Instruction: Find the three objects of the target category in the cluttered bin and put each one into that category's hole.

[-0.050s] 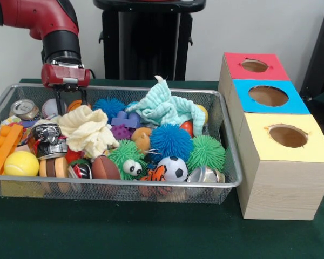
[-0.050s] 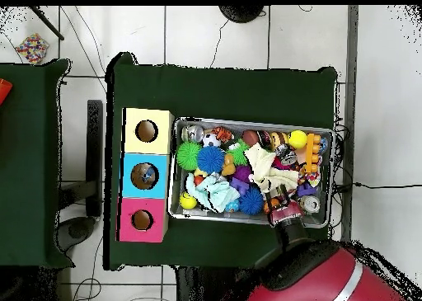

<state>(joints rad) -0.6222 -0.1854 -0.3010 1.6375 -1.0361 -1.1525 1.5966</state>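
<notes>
The bin (image 1: 43, 192), a wire mesh tray on the green bench, sits left of the wooden box whose red hole (image 1: 254, 66), blue hole (image 1: 268, 96) and yellow hole (image 1: 288, 136) are all open and well apart from the clutter; in the front view the claw (image 1: 71, 106) hangs over the bin's far left corner with its two thin fingers spread fairly wide, carrying nothing, its tips down among the top layer beside a baseball (image 1: 49, 108) and about an orange ball (image 1: 75, 104), though I cannot tell whether they touch either; the main risk, as I judge it, is the crowding: round, smooth pieces lie packed edge to edge, so a closing claw could squeeze a ball sideways out of reach or pinch a neighbour along with it; the cream cloth (image 1: 89, 132) lies just beside the tips and could snag on a finger and drag other things up; the crushed can (image 1: 25, 109) and the bin's back rim are near enough to be struck on a deeper descent; a wrong category picked here would also end up in the wrong hole; in the overhead view the claw (image 2: 286, 213) shows at the bin's (image 2: 251, 121) edge nearest the arm, at the end far from the box (image 2: 128, 175), so any carry must cross the whole heap, where a loose grip could drop the piece back in; its opening is not clear from above.
</notes>
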